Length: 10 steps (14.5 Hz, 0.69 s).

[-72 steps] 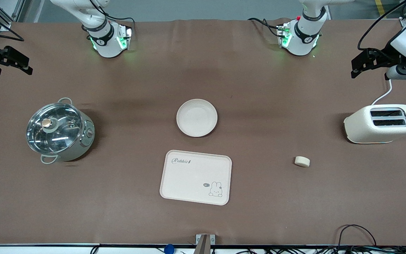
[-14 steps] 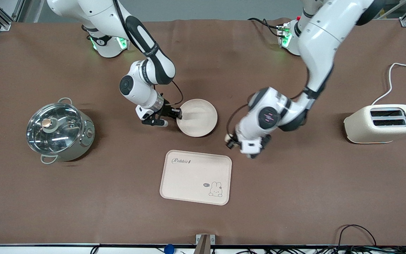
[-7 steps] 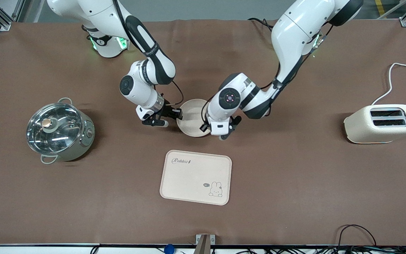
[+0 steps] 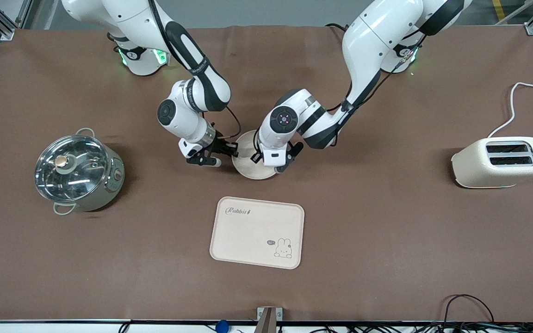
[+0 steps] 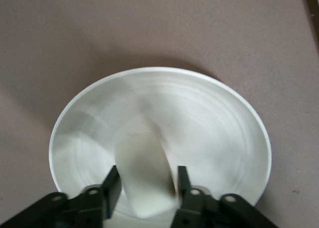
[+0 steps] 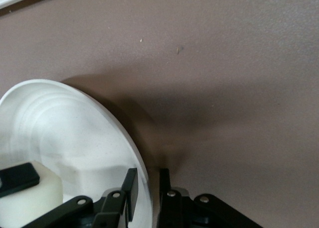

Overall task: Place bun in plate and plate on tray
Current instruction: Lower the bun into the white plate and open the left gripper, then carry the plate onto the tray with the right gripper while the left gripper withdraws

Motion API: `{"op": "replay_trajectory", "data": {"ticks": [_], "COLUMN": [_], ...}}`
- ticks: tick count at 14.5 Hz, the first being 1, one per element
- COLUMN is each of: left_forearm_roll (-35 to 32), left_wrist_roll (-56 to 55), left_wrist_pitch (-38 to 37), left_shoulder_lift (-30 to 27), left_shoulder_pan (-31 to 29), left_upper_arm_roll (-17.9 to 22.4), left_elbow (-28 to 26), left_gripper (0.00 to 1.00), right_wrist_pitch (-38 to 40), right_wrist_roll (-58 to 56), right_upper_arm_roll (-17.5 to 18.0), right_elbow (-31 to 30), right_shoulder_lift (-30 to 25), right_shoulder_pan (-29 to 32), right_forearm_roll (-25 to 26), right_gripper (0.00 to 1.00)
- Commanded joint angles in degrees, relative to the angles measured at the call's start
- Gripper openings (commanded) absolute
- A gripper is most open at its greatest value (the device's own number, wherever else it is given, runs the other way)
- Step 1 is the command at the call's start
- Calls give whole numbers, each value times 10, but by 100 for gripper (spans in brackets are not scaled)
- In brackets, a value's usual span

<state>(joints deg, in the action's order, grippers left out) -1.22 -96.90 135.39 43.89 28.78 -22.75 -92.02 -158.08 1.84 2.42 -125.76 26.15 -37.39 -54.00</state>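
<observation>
My left gripper (image 5: 146, 185) hangs over the plate (image 4: 248, 169), clenched on the bun (image 5: 144, 175), which sits just above the dish's floor. My right gripper (image 6: 148, 188) is closing on the plate's rim at its nine o'clock edge. The tray (image 4: 257, 232) lies on the bench (image 4: 387, 259) at six o'clock from the plate, apart from it.

Front cam: high, facing both arm bases, whole table. Both wrist cams sit close over the plate (image 4: 248, 169) (image 5: 199, 113) (image 6: 75, 128), the shared region.
</observation>
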Motion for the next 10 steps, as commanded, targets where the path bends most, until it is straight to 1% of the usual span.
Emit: {"op": "replay_trajectory", "data": {"ticks": [1,2,4,6,8,10], "left_forearm_roll": [-18,-20,-41,-68,-95,-103], "left_wrist_roll": [-7,-7,-5,4,55,134], "left_wrist_pitch": [2,-4,-30,-82,-138,-180], "left_shoulder_lift": [-2,-7,-25,-50,-73,-112], "left_shoulder_pan": [1,-4,-20,-54,-86,-121], "left_upper_arm_roll": [4,5,6,6,5,5], "left_elbow": [16,26,45,70,90,92], "left_gripper": [100,100,100,100,100,100], "right_wrist_pitch": [-6,-6,-6,-6,-2,2], "right_wrist_roll": [-5,-5,-6,-6,-4,-4], "right_upper_arm_roll": [-2,-2,-2,-2,-2,-3], "right_elbow": [4,4,4,5,10,34], "right_shoulder_lift": [4,4,5,5,-6,-10], "right_shoulder_pan": [-7,-7,-7,-6,-1,12], "right_forearm_roll": [-15,-15,-14,-14,-15,-14], "right_gripper": [3,1,0,0,0,0]}}
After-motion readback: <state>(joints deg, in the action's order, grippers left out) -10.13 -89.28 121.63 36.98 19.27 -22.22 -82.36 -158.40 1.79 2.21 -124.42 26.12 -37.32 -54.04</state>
